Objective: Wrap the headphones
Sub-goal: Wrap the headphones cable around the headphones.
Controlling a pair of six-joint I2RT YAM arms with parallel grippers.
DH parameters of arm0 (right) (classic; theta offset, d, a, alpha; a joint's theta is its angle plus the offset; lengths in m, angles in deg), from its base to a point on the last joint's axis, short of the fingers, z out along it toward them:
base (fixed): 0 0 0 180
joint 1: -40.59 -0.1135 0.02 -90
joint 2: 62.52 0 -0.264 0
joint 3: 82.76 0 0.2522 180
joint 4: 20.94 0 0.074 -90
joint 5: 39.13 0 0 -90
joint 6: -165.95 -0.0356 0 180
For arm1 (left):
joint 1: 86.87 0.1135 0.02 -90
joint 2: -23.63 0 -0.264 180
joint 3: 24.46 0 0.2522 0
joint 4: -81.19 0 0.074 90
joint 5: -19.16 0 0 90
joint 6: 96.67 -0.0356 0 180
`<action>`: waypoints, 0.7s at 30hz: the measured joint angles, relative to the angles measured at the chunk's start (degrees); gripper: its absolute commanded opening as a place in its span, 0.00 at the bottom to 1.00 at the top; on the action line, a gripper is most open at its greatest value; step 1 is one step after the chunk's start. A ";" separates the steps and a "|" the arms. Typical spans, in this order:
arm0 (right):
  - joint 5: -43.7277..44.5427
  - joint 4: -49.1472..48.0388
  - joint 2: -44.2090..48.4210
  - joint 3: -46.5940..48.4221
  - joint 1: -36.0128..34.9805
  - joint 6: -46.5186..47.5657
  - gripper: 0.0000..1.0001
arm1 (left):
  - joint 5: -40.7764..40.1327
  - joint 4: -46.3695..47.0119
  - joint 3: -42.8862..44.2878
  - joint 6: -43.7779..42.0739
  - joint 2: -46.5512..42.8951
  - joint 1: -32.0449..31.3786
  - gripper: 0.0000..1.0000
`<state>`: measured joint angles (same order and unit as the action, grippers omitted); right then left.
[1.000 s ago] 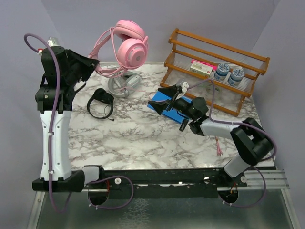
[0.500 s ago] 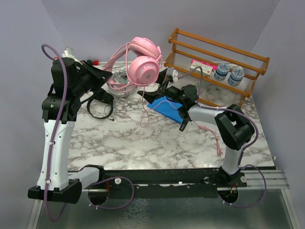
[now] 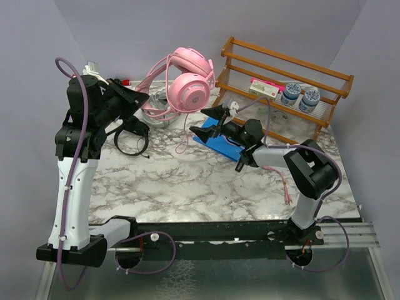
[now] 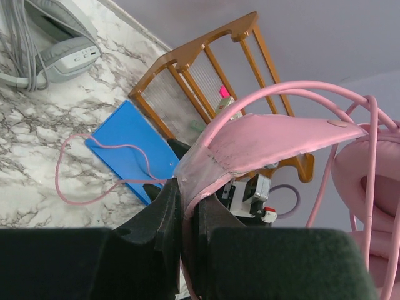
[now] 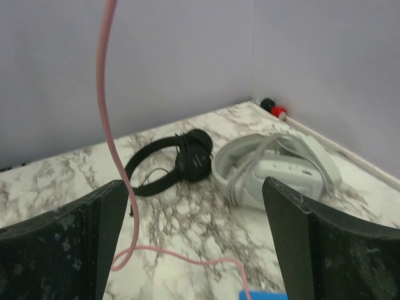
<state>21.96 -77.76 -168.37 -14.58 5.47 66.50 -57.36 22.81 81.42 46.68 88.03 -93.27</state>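
Pink headphones (image 3: pixel 189 87): my left wrist view and the top view show the left hand (image 4: pixel 186 206) pinching their headband (image 4: pixel 269 140); right hand (image 5: pixel 194 212) gapes empty over the marbled table (image 3: pixel 187 181), grey walls (image 3: pixel 125 31) around.

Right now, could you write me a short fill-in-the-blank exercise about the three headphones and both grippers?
1. The left gripper grips the pink over-ear headphones by their ____.
2. The right gripper is ____ and holds nothing.
3. The large grey-white over-ear headphones lie beside the small on-ear headphones, which are ____.
Missing words: headband; open; black.
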 measured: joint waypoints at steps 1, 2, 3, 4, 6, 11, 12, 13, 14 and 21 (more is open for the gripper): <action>0.33 0.00 0.85 -1.73 0.59 0.04 0.97 | 0.00 0.00 -0.02 0.00 0.00 0.00 0.00; 0.50 0.02 1.90 -3.45 1.29 0.09 0.97 | 0.00 0.04 -0.07 0.00 0.00 0.00 0.00; 0.48 0.13 3.17 -5.14 1.77 0.26 0.97 | 0.00 0.15 -0.15 0.00 0.00 0.00 0.00; 0.31 0.33 4.42 -6.43 2.21 0.48 0.97 | 0.00 0.37 -0.33 0.00 -0.02 0.00 0.00; -0.76 0.52 6.60 -7.98 2.91 0.52 0.97 | 0.02 0.61 -0.68 0.02 -0.02 0.00 0.00; -6.29 0.52 8.87 -8.57 2.82 0.31 0.97 | 0.07 0.79 -1.29 0.02 -0.02 0.00 0.00; -7.37 0.87 8.85 -8.52 2.69 0.22 0.97 | 0.09 0.81 -1.38 0.02 -0.02 0.00 0.00; -8.37 1.31 8.70 -8.31 2.43 0.17 0.96 | 0.17 0.83 -1.49 0.02 -0.02 0.00 0.00; -9.20 1.68 8.37 -7.74 2.16 0.07 0.95 | 0.22 0.85 -1.62 0.07 -0.07 0.00 0.00; -12.24 4.50 2.16 2.49 -0.61 0.02 0.76 | 0.35 0.85 -1.95 0.17 -0.11 0.00 0.00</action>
<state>9.72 -73.26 -166.20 -12.09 4.86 66.52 -57.01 23.66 79.47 46.85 87.92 -93.27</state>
